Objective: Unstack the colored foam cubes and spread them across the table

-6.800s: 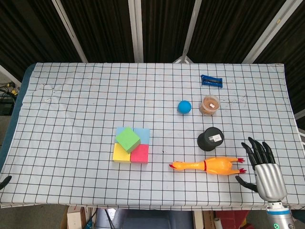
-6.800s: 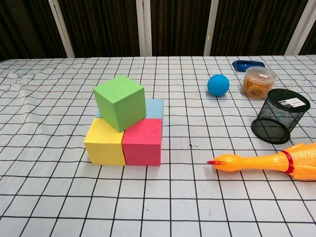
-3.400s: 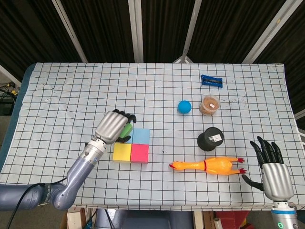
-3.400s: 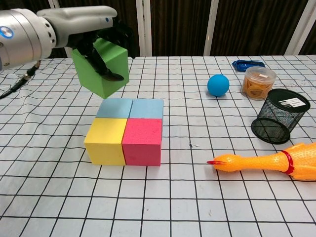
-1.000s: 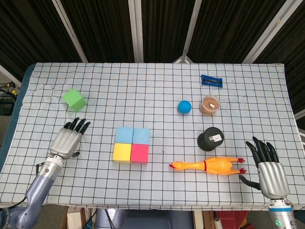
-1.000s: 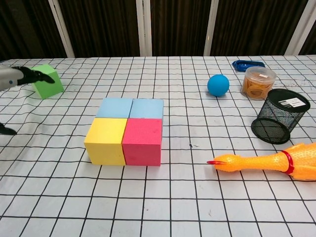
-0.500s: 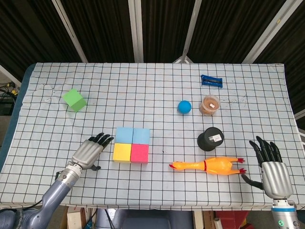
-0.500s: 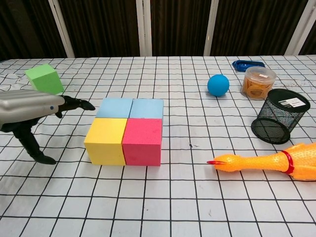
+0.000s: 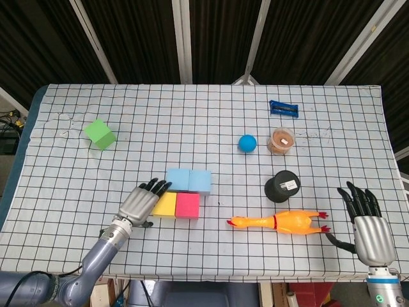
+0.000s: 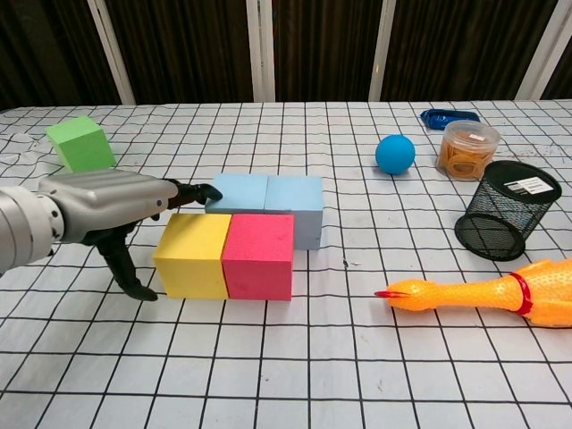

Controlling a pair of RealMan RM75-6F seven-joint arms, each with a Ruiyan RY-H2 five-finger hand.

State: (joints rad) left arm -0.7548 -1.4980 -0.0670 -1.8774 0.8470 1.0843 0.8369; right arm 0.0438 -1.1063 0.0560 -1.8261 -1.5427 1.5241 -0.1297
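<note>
Foam cubes like these should be light, slightly squashy and grippy, so I judge a grasp across 2 opposite side faces, fingers on one and thumb on the other, will hold without crushing. Taking the yellow cube (image 9: 165, 204) as landmark: the red cube (image 9: 187, 205) touches its right side, 2 light blue cubes (image 9: 189, 181) sit just behind it, offset to the right, and the green cube (image 9: 100, 133) lies well apart to the far left. The left hand (image 10: 112, 213) holds nothing; its extended fingertips (image 10: 202, 192) meet the left end of the light blue cubes, thumb hanging beside the yellow cube. Well right of it, the right hand (image 9: 369, 230) rests with fingers spread, empty.
</note>
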